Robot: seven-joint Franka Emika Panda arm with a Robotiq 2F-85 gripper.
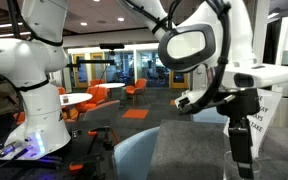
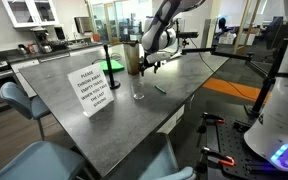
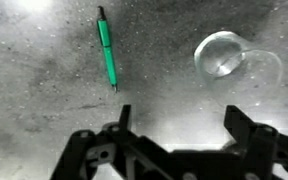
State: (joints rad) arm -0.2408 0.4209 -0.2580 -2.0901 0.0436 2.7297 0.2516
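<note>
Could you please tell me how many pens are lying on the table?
1. The green pen lies flat on the table, apart from the glass, ahead of the open tool. Others may be hidden.

White folded card (image 2: 92, 88) standing on the grey table (image 2: 199, 85): several lines of printed black capitals. The top line reads "PLEASE"; the lower lines are too small to make out. From the opposite side, the card (image 1: 267, 112) shows only partial letters, not legible. No other readable text.

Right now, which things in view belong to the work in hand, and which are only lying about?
For the work: green pen, clear glass, both under the open gripper.
Lying about: paper sign, dark container, chair.
</note>
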